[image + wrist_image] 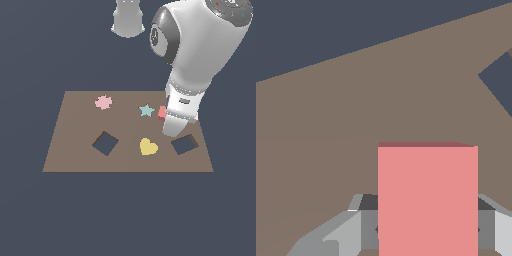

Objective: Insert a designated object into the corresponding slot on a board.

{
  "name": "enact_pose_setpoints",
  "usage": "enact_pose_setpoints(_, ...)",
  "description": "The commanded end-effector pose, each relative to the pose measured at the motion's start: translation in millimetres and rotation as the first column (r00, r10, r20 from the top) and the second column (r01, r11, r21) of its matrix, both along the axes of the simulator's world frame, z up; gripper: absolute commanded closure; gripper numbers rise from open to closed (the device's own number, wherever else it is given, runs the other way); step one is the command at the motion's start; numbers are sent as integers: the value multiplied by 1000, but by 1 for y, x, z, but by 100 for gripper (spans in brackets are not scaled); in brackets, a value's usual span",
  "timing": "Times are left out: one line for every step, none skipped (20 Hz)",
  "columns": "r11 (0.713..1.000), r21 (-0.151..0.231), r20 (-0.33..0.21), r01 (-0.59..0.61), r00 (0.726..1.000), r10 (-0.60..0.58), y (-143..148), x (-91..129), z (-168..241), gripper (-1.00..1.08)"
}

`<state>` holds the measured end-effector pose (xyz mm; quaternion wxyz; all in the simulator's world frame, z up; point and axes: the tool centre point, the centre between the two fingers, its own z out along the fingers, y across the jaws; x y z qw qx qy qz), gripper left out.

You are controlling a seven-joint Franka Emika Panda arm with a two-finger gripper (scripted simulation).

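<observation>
Pincer (427,227) clamped on my coral-red block (427,200), fingers (351,230) either side, block sitting low over the brown board (75,135) just beside the teal star (146,110), w/ the slightly tilted square slot (184,144) nearby.

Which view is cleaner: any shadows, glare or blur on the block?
Exterior view: flat, even render, no cast shadows or glare; arm hides most of the red block. Wrist view: sharp, block fills the foreground, its thin far side face shaded darker, gripper partly cropped.
</observation>
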<state>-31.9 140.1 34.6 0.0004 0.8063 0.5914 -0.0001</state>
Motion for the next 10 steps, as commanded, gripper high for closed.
enact_pose_setpoints(996,0,1,-91,996,91,0,15,1,108)
enact_pose_setpoints(992,0,1,-128,992,128,0,20,2,108)
enact_pose_setpoints(986,0,1,-165,986,165,1,26,2,108)
enact_pose_setpoints(980,0,0,-200,980,200,2,32,2,108)
enact_pose_setpoints(972,0,0,-234,972,234,3,37,3,108)
enact_pose_setpoints(964,0,0,-267,964,267,5,43,3,108)
enact_pose_setpoints(955,0,0,-298,955,298,6,48,3,108)
enact_pose_setpoints(945,0,0,-328,945,328,8,52,3,108)
enact_pose_setpoints(935,0,0,-356,935,356,9,57,4,108)
enact_pose_setpoints(924,0,0,-382,924,382,11,61,4,108)
